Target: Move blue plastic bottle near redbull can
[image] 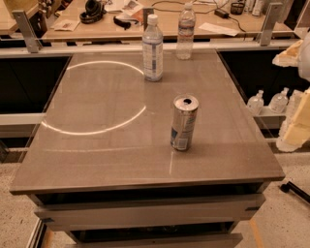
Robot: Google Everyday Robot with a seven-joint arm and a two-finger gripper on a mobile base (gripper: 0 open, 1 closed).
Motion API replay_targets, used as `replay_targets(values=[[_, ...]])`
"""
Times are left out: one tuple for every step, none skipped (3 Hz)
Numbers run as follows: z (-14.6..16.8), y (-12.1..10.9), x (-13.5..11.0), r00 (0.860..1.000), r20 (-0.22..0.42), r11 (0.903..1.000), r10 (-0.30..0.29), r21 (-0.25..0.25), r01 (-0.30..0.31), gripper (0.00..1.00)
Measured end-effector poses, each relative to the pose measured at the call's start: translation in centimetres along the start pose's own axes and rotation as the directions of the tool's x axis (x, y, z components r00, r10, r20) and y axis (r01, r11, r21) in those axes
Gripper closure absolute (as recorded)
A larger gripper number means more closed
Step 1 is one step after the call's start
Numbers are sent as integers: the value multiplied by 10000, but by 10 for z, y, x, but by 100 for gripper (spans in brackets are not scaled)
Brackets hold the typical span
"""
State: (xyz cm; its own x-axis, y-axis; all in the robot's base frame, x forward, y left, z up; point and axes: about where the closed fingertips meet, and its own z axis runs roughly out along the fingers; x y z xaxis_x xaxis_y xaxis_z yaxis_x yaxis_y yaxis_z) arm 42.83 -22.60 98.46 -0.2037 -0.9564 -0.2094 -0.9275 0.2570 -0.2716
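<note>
In the camera view we see the gripper (pixel 294 89) at the right edge, beyond the desk (pixel 97 145), released and empty. Well to its left the blue plastic bottle (pixel 152 48) stands upright; the redbull can (pixel 184 123) stands closer to the gripper, apart from the bottle.

Warm, soft indoor light; an arc of glare curves across the glossy table (pixel 97 164); the pincer (pixel 298 123) at the right edge looks pale and blurred

robotics lab: desk (pixel 97 30) with headphones (pixel 92 10), cables (pixel 203 6), papers (pixel 218 29); pale hand (pixel 296 127) at right edge
</note>
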Motion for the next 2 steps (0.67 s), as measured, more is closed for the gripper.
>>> replay_targets(values=[[0,0,0,10000,0,10000,0,2,0,0],[-3,-2,-2,9997,165,9998,162,78,-163,0]])
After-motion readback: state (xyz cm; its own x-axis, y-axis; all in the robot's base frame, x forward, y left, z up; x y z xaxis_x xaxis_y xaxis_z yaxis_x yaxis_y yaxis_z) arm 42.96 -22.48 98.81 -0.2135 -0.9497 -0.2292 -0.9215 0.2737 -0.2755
